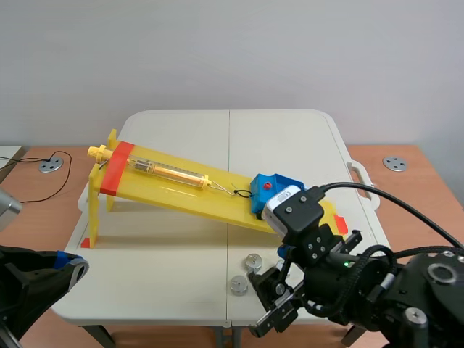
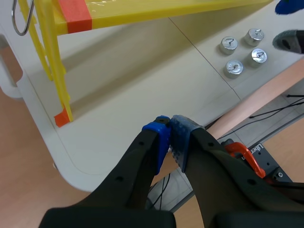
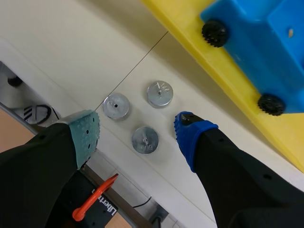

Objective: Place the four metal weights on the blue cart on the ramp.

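Several round metal weights (image 2: 234, 68) lie close together near the table's front edge; three of them (image 3: 145, 139) show in the right wrist view. Two weights (image 1: 253, 262) are visible in the scene view, the others hidden behind the right arm. My right gripper (image 3: 140, 133) hovers open above the group, one weight under the gap between its fingers. The blue cart (image 1: 272, 190) sits at the low end of the yellow ramp (image 1: 181, 185), its wheels (image 3: 214, 33) on the ramp just ahead of the gripper. My left gripper (image 2: 170, 135) is shut on nothing, over the table's front left corner.
The ramp's tall end stands on thin yellow legs (image 2: 59, 85) at the left. A spring scale (image 1: 170, 172) lies along the ramp, tied to the cart by a cord. The table edge (image 3: 57, 104) runs just in front of the weights. An orange clamp (image 2: 244, 156) sits below the table.
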`<state>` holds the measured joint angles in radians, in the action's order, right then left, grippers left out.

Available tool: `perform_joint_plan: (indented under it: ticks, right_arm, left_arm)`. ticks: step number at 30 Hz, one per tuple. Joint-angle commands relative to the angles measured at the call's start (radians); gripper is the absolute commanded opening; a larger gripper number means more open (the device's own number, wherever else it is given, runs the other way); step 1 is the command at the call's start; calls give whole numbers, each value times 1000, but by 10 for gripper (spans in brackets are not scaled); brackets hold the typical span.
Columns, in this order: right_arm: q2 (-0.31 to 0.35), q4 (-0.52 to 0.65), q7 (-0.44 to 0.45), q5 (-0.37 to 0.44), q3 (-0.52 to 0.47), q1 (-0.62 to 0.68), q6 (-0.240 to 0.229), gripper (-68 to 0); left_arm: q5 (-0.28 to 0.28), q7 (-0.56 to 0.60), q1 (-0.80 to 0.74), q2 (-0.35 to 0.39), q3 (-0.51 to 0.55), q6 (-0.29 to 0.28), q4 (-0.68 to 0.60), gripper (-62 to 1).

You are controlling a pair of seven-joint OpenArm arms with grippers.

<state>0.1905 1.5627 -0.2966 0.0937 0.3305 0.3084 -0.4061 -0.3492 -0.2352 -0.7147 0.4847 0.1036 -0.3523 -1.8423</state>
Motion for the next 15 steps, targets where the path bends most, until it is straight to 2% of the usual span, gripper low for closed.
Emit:
perform_joint_plan:
  ticks: [1, 5, 15]
  right_arm:
    - [-6, 42, 105, -3, 3, -59, 3, -346]
    - [-23, -1, 131, -48, 43, -85, 25, -374]
    - [-56, -65, 172, -152, 122, -132, 81, -386]
  left_arm:
    - [-74, 107, 3, -8, 18, -10, -73, -558]
    - [-74, 107, 3, -8, 18, -10, -73, -558]
    - [-74, 107, 3, -8, 18, -10, -73, -558]
